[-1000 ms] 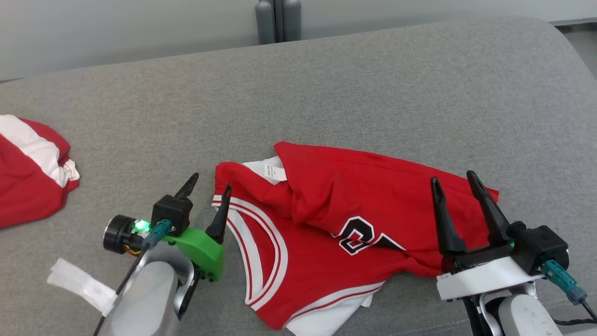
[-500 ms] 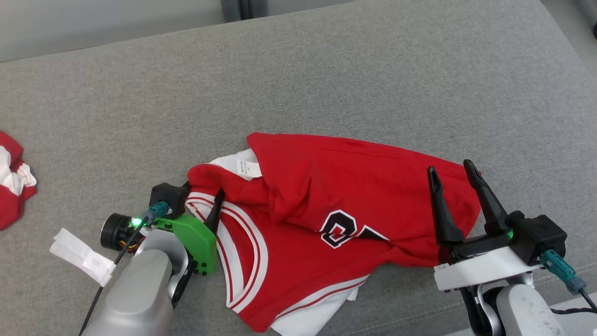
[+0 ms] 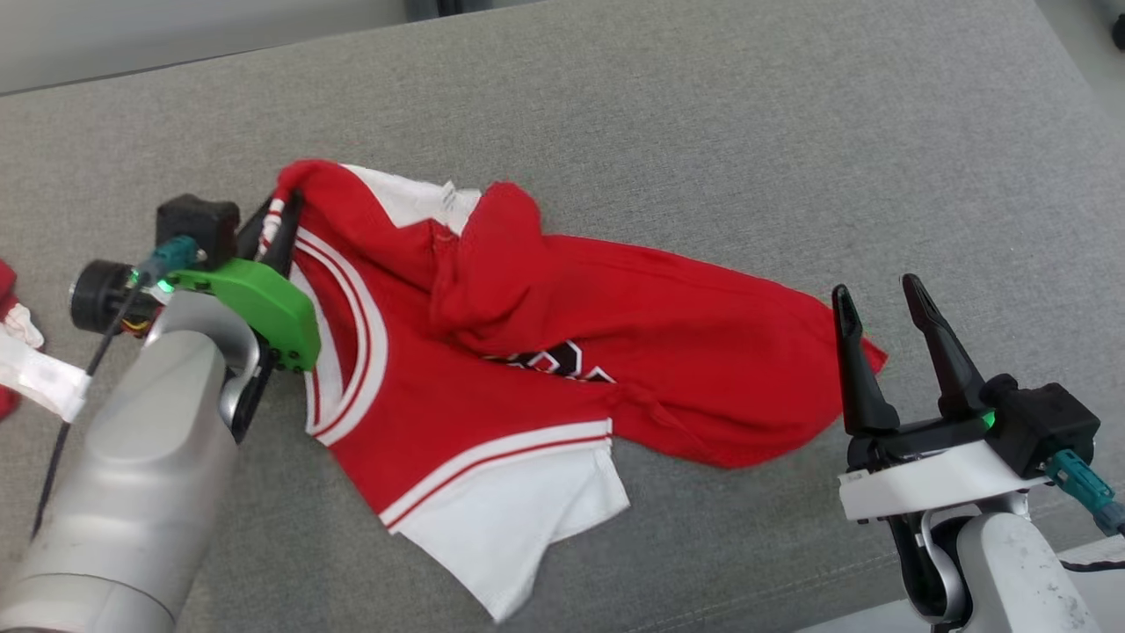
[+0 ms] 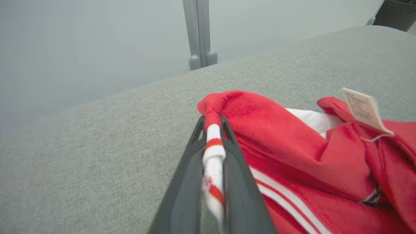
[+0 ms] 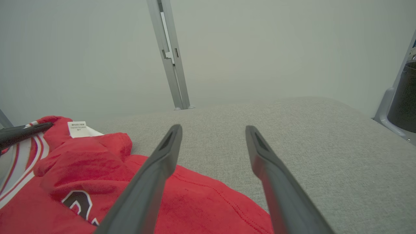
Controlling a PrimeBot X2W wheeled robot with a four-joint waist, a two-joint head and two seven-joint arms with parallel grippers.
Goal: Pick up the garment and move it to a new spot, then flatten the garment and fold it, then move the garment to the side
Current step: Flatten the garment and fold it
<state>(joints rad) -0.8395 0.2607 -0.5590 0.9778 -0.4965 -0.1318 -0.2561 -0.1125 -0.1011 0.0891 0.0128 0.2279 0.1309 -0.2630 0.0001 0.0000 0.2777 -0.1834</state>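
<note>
Garment [image 3: 562, 352] lies mid-frame, long axis running upper left to lower right; my left gripper [image 3: 279, 215] pinches its striped upper-left corner, my right gripper [image 3: 874, 290] gapes empty near the lower-right end.

Item 1. A fold lies over the black print [image 3: 562, 362] on the jersey [image 3: 492, 396], so the digits cannot be read.

Item 2. In the head view, the tips of the left tool [image 3: 279, 211] are partly covered by the pinched strap [image 3: 283, 198].

Item 3. In the left wrist view the strap is blurred near the bottom edge. The jersey runs off the right and bottom edges.

Item 4. The label [image 4: 362, 109] has blurred text. In the right wrist view it is too small to read.

Item 5. A red-and-white cloth [image 3: 5, 283] is cut by the left edge, kind unclear. A white strip [image 3: 39, 382] is cut there too.

Item 6. A dark object [image 5: 404, 97] is cut by the right edge and cannot be identified.
</note>
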